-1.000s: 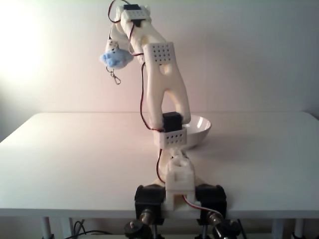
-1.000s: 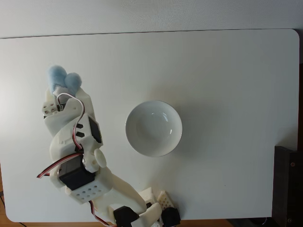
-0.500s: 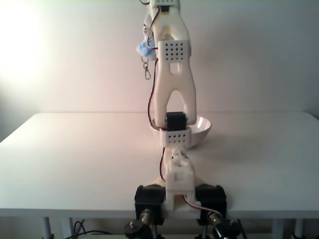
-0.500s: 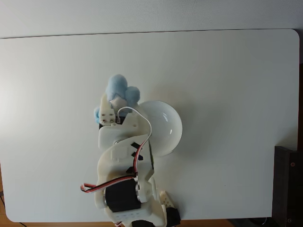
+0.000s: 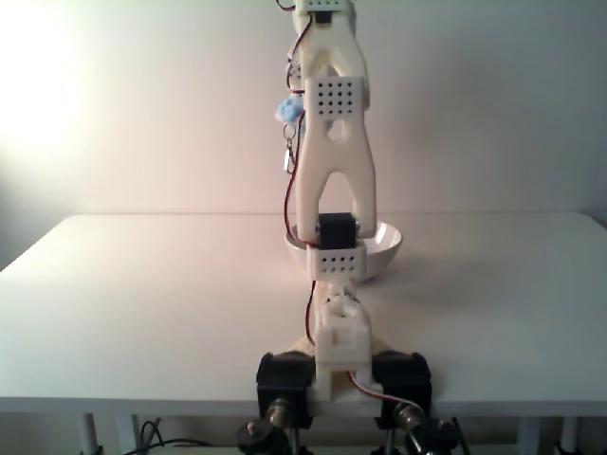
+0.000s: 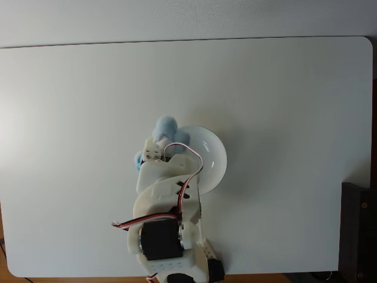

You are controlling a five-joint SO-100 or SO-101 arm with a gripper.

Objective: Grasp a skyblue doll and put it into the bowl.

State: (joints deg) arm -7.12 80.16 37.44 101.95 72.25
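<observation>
White and wide, the worktop (image 6: 283,106) carries the arm (image 5: 332,171), which stands raised in both fixed views. The glossy bowl (image 6: 213,158) rests on the worktop, partly under the arm. The pincer (image 6: 159,147) is pinching the skyblue doll (image 6: 166,127) high over the bowl's left rim; the clip (image 5: 287,156) hangs below it.

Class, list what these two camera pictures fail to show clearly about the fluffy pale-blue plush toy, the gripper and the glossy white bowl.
- Fluffy pale-blue plush toy: partly covered by the arm from above; its face unreadable.
- Gripper: fingertips hidden under its own body.
- Glossy white bowl: left part hidden by the arm in both fixed views.
- Arm's top: cut off in the front fixed view.
</observation>
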